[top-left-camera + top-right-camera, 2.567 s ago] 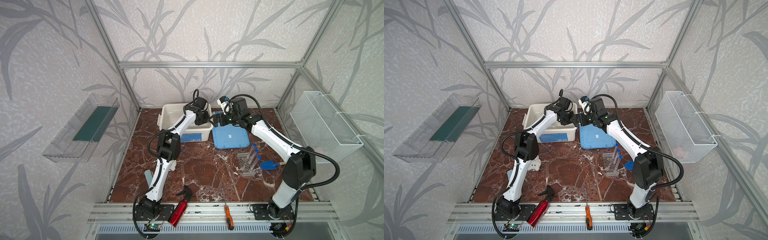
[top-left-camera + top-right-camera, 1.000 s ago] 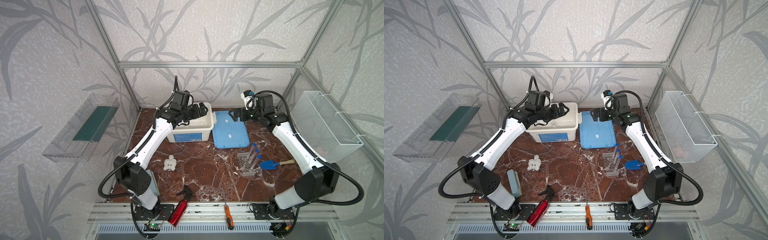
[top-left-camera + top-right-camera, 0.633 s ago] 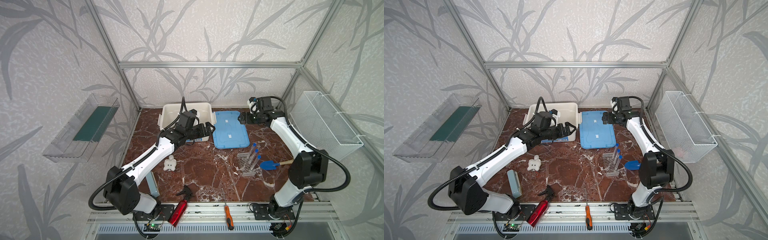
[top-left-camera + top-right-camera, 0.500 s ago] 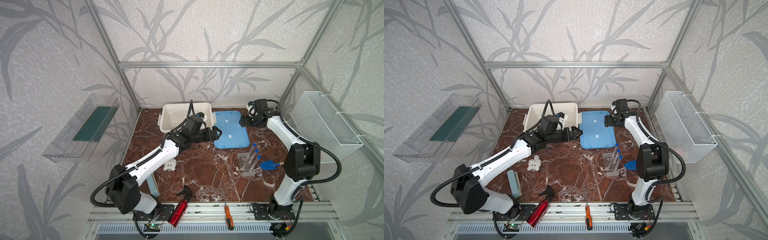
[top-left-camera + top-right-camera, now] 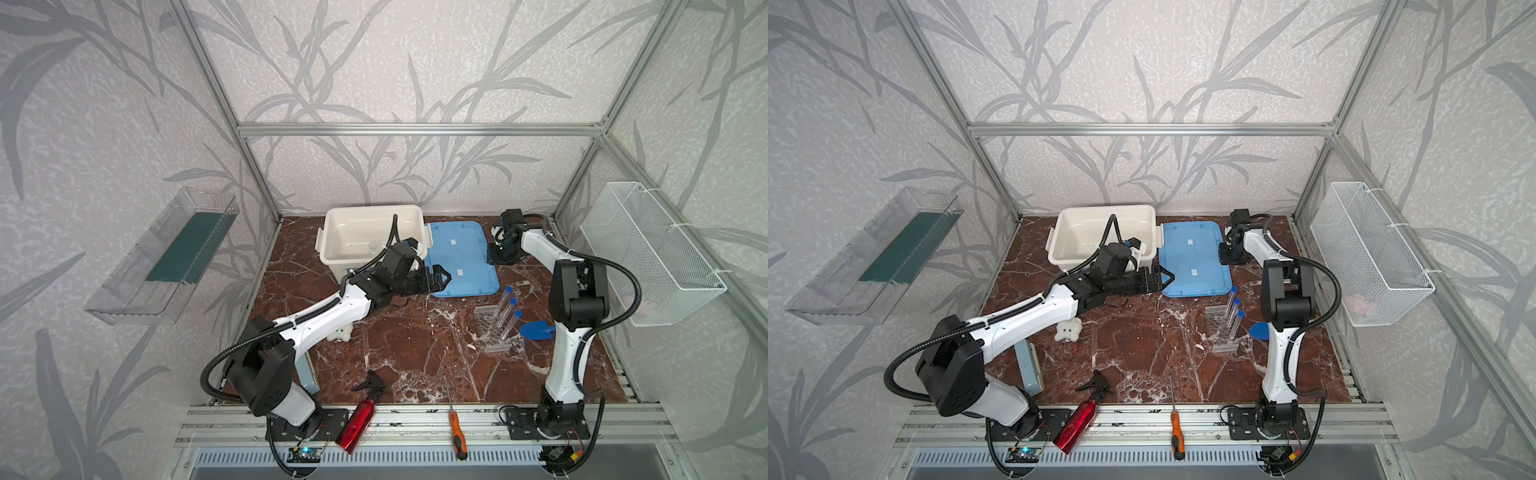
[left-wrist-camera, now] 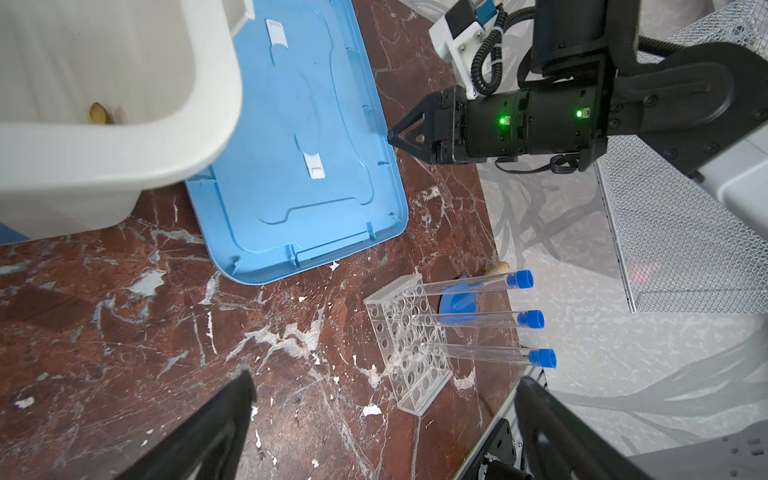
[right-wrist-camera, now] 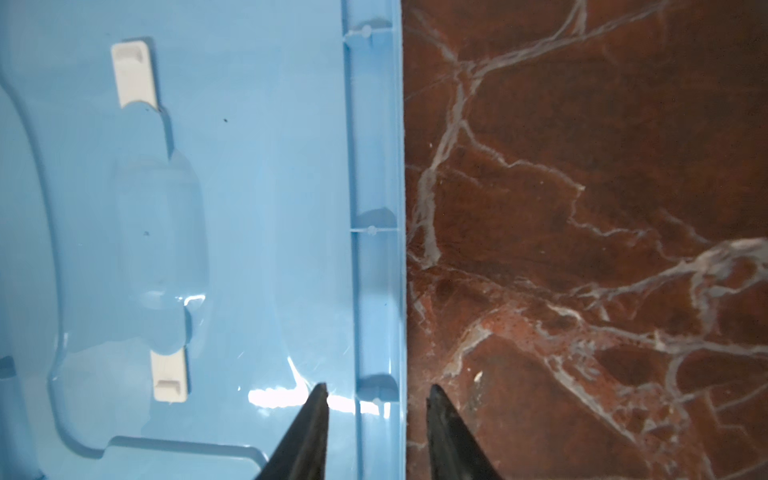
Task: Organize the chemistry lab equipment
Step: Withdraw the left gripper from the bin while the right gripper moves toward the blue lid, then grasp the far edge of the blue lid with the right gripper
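Since only a sliver of the blue patch [image 6: 10, 233] on the white bin [image 5: 332, 224] shows, we cannot read it. The table [image 5: 415, 353] is red-brown marble with white veins, boxed in by an aluminium frame [image 5: 415, 129] and grey leaf-patterned walls [image 5: 395, 62]. A clear shelf [image 5: 166, 257] hangs on the left wall and a white wire basket [image 5: 656, 257] on the right.

The clear perforated rack [image 5: 494, 332] sits right of centre, near the front edge of the blue lid [image 5: 457, 249] and just beside a blue scoop [image 5: 536, 330]. 3 blue-capped tubes [image 5: 509, 311] lean in it.

The left arm reaches out well above the table, with the left gripper [image 5: 442, 279] at the lid's near left corner, jaws wide apart and empty. The right arm folds back, and the right gripper [image 7: 378, 390] points down at the lid's right edge. Its fingers [image 7: 311, 428] stand narrowly apart, 1 over the lid and 1 over the marble, with the rim between them. We see neither touching it.
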